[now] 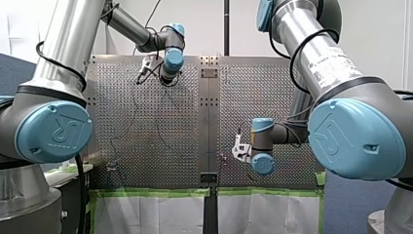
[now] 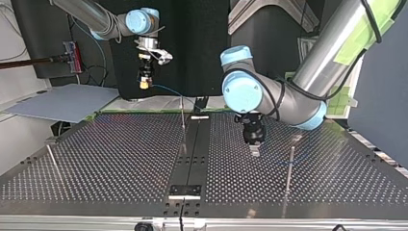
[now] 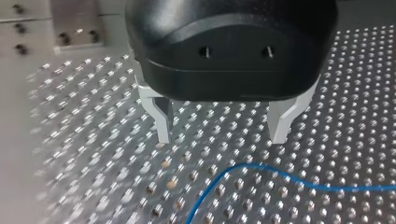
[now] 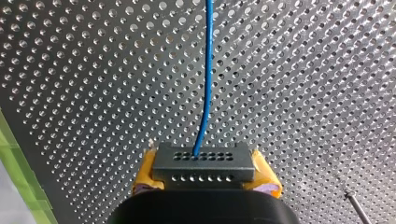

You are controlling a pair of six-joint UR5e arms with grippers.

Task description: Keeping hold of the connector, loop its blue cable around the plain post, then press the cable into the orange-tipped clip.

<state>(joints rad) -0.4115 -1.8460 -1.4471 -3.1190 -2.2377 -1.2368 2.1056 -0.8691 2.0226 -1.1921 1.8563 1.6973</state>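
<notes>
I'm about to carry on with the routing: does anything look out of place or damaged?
Nothing stands out. My right gripper holds the connector squarely between its yellow pads, and the blue cable leaves it unkinked. My left gripper hangs open above a slack curve of cable on the table.

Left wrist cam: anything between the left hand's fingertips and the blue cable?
Nothing. Only bare perforated table separates my left hand from the blue cable, which lies just ahead of the open hand. The left wrist view shows it.
</notes>
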